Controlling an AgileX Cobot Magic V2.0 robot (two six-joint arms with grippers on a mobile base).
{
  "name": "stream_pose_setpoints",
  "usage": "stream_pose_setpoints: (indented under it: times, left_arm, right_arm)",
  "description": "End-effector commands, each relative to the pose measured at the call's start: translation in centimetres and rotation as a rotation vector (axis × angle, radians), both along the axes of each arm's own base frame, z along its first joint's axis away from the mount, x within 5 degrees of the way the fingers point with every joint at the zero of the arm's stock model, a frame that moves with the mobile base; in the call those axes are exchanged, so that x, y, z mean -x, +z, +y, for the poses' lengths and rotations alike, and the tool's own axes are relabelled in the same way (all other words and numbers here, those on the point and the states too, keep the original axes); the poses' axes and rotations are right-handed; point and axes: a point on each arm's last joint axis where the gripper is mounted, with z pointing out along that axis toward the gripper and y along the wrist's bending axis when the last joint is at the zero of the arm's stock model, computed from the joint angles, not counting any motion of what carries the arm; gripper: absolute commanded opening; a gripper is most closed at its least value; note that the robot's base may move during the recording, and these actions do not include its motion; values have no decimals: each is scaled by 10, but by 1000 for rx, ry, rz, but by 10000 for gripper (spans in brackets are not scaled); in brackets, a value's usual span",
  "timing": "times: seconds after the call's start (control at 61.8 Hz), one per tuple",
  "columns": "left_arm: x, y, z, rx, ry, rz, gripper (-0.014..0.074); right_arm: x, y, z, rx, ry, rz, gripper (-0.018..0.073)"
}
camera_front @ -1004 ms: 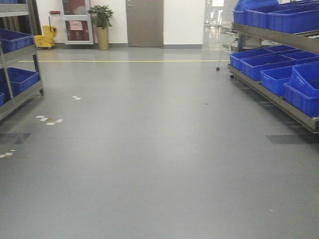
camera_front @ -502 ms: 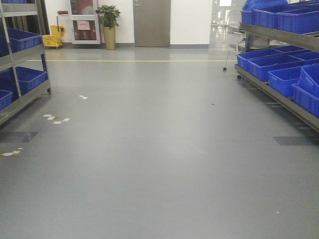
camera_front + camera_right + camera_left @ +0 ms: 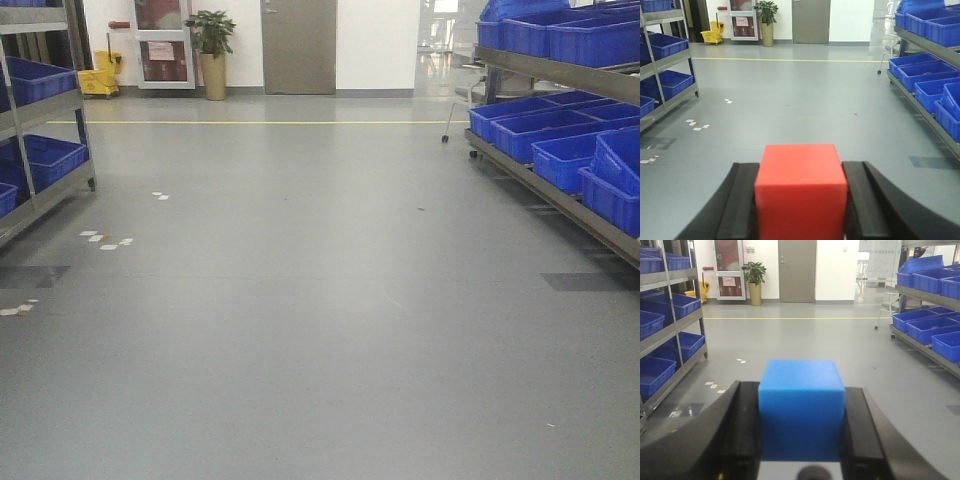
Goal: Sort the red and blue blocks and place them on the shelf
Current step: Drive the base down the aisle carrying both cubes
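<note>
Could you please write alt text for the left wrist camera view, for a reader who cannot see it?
The left gripper is shut on a blue block. Ahead a grey floor runs between shelves of blue bins to a door and potted plant.

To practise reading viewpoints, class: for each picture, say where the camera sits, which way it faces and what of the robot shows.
Front view: on the robot's front, facing down the aisle toward the door; no robot part shows.
Left wrist view: behind the left jaws, facing the same way; they are shut on the blue block.
Right wrist view: behind the right jaws, likewise; shut on the red block.
Shared: all three show the door, plant and yellow floor line.
</note>
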Motion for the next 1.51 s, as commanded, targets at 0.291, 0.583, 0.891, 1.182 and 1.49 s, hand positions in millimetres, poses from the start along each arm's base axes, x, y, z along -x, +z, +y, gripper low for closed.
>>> stream_pose_setpoints:
  times: [0.291,0.583,0.891,1.182,1.49]
  left_arm:
    - [0,16,1,17,12,-93,125]
    - [0,16,1,17,12,-93,125]
    - [0,16,1,17,12,-93,125]
    - [0,16,1,17,12,-93,125]
    - [0,16,1,17,12,-93,125]
  right_arm:
    - [1,16,-1,-6,-11,-106,50]
    - [1,16,-1,-6,-11,-106,50]
    - [1,16,-1,-6,-11,-106,50]
    - [1,16,-1,-6,-11,-106,50]
    - [1,16,-1,-6,-11,-106,50]
